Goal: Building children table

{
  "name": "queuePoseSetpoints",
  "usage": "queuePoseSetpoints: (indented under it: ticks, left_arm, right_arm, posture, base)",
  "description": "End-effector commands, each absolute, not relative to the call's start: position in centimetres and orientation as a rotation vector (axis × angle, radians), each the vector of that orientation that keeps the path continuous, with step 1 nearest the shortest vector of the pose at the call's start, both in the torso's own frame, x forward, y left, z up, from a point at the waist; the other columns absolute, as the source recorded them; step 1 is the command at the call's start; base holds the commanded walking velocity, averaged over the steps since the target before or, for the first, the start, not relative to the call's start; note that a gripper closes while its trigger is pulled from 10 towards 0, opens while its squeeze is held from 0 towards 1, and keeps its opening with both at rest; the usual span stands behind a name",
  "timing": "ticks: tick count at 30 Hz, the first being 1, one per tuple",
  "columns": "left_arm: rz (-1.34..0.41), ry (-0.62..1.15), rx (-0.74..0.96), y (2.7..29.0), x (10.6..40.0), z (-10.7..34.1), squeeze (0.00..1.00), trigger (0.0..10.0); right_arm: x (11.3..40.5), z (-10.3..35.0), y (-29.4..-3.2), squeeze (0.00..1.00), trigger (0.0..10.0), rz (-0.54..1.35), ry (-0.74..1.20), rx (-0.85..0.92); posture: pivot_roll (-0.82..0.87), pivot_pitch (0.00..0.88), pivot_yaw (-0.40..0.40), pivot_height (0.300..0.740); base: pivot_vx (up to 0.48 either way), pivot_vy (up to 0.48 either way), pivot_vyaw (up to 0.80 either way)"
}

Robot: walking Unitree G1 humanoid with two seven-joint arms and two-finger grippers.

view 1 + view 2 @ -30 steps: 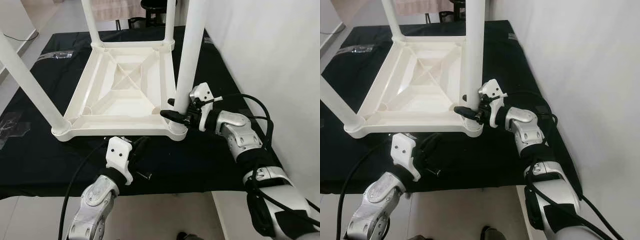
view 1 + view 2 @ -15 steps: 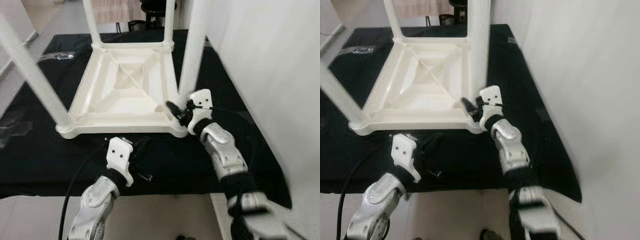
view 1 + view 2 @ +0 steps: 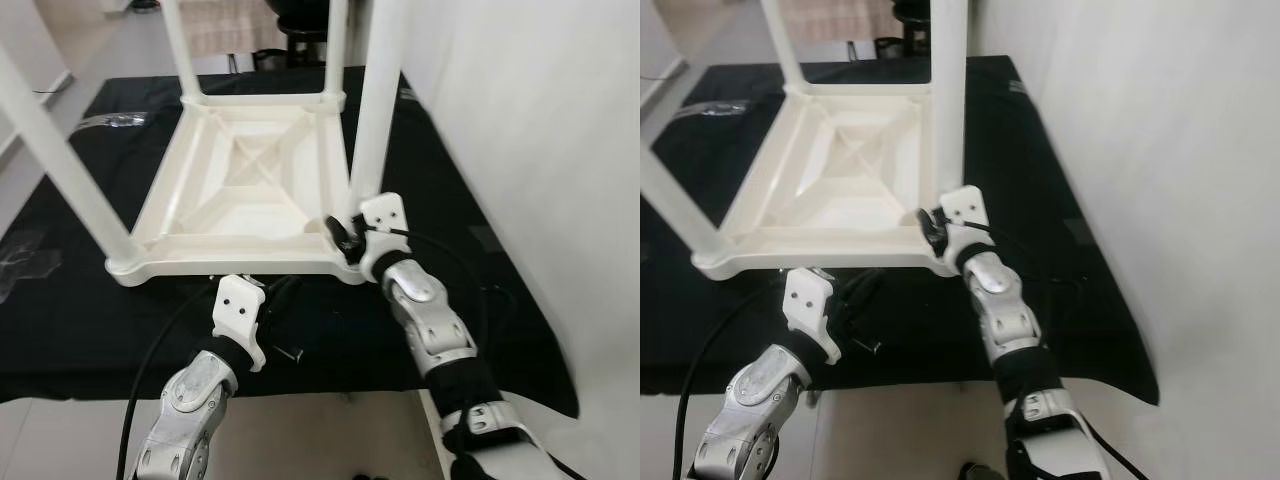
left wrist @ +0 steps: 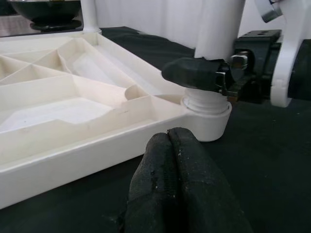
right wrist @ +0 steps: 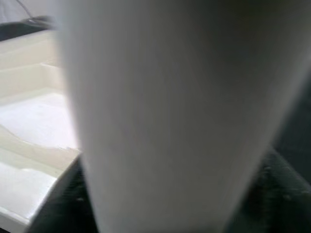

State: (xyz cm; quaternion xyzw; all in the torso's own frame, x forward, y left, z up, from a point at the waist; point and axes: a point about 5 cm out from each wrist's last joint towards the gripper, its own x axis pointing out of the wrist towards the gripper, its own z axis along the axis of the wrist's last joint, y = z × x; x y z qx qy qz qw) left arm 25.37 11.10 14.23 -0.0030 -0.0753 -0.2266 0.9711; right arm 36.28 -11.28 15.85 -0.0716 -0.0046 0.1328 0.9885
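Right pincer (image 3: 343, 232) grips white table leg (image 3: 375, 110) at upturned tabletop (image 3: 245, 190)

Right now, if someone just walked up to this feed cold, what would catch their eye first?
The upturned white table lying on the black cloth, its legs pointing up. Next, the right hand clamped on the base of the near right leg, just above its corner socket. The left hand rests on the cloth in front of the table's near edge, fingers shut on nothing, with a small dark part lying beside it.
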Motion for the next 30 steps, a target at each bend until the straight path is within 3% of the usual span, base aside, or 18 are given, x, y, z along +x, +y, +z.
queuePoseSetpoints:
  ticks: [1,4,5,12,16,23,24,30]
  left_arm:
    - [-0.459,-0.139,-0.002,11.1,25.3,13.8,0.0,10.0]
    - [-0.462,-0.136,-0.003,11.0,25.2,13.8,0.0,10.0]
    - [-0.463,-0.136,-0.003,11.0,25.2,13.8,0.0,10.0]
    - [-0.463,-0.135,-0.004,11.0,25.2,13.8,0.0,10.0]
    - [-0.459,-0.136,-0.005,11.0,25.2,13.8,0.0,10.0]
    - [-0.452,-0.137,-0.004,11.0,25.3,13.9,0.0,10.0]
    - [-0.452,-0.137,-0.003,11.0,25.3,13.9,0.0,10.0]
    - [-0.452,-0.137,-0.002,11.0,25.2,14.0,0.0,10.0]
  right_arm:
    - [36.6,16.0,-11.9,1.0,10.0,0.243,0.013,-0.129]
    - [37.2,17.5,-11.6,1.0,10.0,0.37,-0.032,-0.103]
    - [37.5,18.0,-11.6,0.0,10.0,0.412,-0.045,-0.107]
    - [38.7,20.3,-11.5,0.0,10.0,0.643,-0.08,-0.089]
    - [38.3,21.3,-11.1,0.0,10.0,0.889,-0.08,-0.133]
    - [38.4,21.7,-11.5,0.0,10.0,0.994,-0.071,-0.109]
    - [38.5,21.8,-11.5,0.0,0.0,1.008,-0.07,-0.102]
    - [38.6,21.7,-11.9,0.0,0.0,1.033,-0.063,-0.09]
  posture:
    - [0.03,0.122,-0.009,0.74]
    - [0.03,0.122,-0.009,0.74]
    - [0.03,0.121,-0.009,0.74]
    - [0.04,0.125,-0.011,0.74]
    - [0.04,0.129,-0.014,0.74]
    - [0.05,0.133,-0.015,0.74]
    - [0.05,0.133,-0.015,0.74]
    - [0.05,0.136,-0.013,0.74]
  base:
    - [0.0,0.0,0.0]
    - [0.0,0.0,0.0]
    - [0.0,0.0,0.0]
    - [0.0,0.0,0.0]
    - [0.0,0.0,0.0]
    - [0.0,0.0,0.0]
    - [0.0,0.0,0.0]
    - [0.0,0.0,0.0]
